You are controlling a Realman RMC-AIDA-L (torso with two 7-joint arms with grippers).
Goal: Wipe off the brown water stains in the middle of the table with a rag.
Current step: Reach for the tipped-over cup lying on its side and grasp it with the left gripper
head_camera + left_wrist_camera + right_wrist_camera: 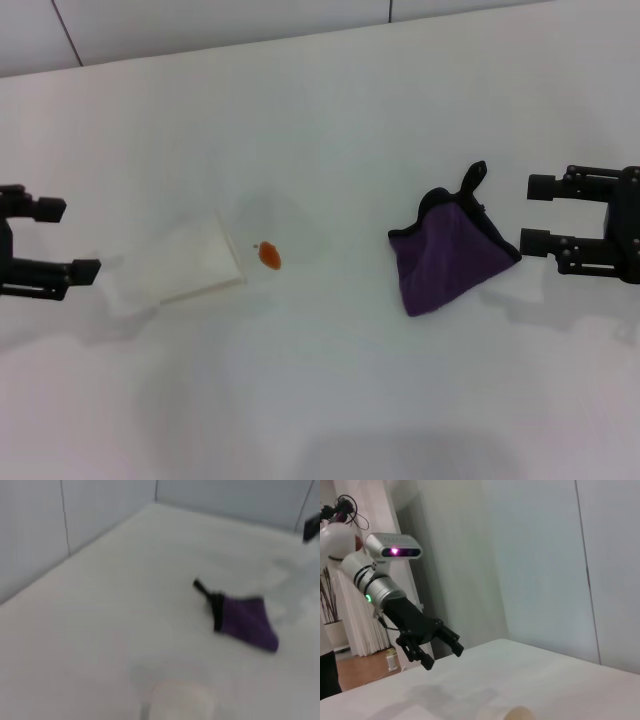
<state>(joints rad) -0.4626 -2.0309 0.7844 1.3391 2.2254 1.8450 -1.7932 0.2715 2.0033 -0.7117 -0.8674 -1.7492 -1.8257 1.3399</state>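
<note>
White worktop (330, 100) spreads under everything, and on it my rag (452, 250), a crumpled purple cloth with black edging, lies untouched just beside my right claw (528, 212), whose fingers are spread wide and grasp nothing, while my left claw (70, 238) hovers released at the far left edge. Wiping has not begun, I judge; next my right claw must lower onto the rag, clench it, then sweep left. Near mid-worktop sit the brown water stains (269, 256), beside a tipped paper cup (185, 265), apparently empty.
</note>
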